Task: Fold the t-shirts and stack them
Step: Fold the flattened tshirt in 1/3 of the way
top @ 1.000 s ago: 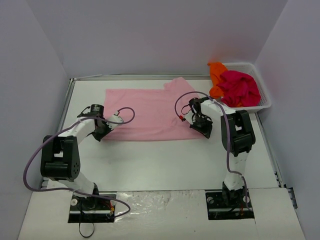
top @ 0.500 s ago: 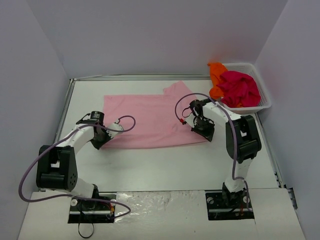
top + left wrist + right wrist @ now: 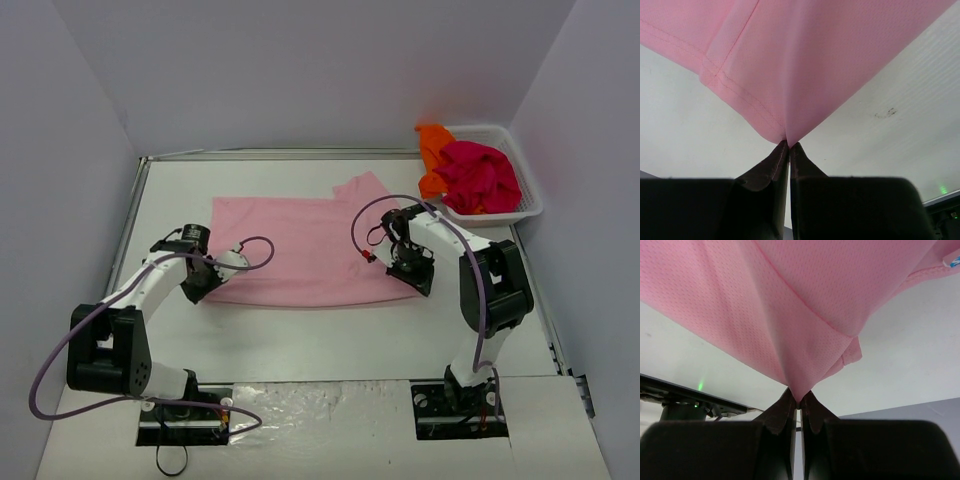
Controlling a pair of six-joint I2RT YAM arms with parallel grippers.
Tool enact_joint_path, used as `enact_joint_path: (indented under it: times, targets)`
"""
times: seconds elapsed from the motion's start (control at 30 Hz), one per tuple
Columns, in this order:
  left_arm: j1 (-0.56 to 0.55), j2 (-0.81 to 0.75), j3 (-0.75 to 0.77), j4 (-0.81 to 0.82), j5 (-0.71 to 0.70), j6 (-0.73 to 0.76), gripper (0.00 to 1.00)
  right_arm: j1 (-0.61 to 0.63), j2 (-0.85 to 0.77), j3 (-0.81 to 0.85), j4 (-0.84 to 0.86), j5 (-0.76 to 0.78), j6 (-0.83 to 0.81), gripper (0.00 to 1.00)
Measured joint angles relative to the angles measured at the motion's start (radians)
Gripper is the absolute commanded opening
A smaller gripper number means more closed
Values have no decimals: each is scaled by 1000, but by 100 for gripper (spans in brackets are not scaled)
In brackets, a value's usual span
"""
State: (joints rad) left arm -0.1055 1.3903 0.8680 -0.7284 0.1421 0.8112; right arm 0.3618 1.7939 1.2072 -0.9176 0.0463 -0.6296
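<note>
Worryingly, left pincer (image 3: 789, 145) and right pincer (image 3: 799, 398) each clamp just a sliver at the near corners of the light pink cloth t-shirt (image 3: 300, 250) on the white desk (image 3: 330, 340), so uneven pulling could free it.

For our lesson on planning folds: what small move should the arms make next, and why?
Probably lay both near corners down and let go of them: left pincer and right pincer are shut on the pink t-shirt, which lies spread flat.
</note>
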Motion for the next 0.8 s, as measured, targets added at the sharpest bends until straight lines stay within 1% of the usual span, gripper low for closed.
enact_joint_path:
  times: [0.23,0.27,0.33,0.37,0.4,0.43,0.47,0.53,0.57,0.7,0.8]
  targets:
    - [-25,-24,-2,-32,-1,2,3,6,-18,-5,-17,-10,-4,0]
    - [-27,-30,-3,-32,-1,1,3,6,-18,-5,-18,-10,-4,2]
    - [-32,-43,-8,-34,-2,1,5,8,-18,-5,-18,-11,-3,21]
    - [-34,-49,-9,-38,-2,1,12,8,-19,-5,-19,-13,-4,28]
    - [-36,-52,-10,-39,-3,4,15,9,-19,-5,-19,-14,-3,38]
    - [-37,-55,-10,-42,-5,3,16,11,-20,-6,-19,-15,-5,43]
    - [-37,-56,-10,-43,-10,3,26,13,-23,-8,-18,-17,-7,44]
    - [-37,-56,-10,-46,-15,6,32,17,-31,-14,-19,-17,-9,47]
    - [-37,-56,-10,-49,-17,5,37,19,-37,-17,-19,-17,-10,48]
    - [-38,-56,-10,-66,-21,8,43,19,-63,-22,-24,-16,-11,50]
    - [-39,-57,-10,-79,-35,12,45,19,-82,-22,-27,-16,-16,51]
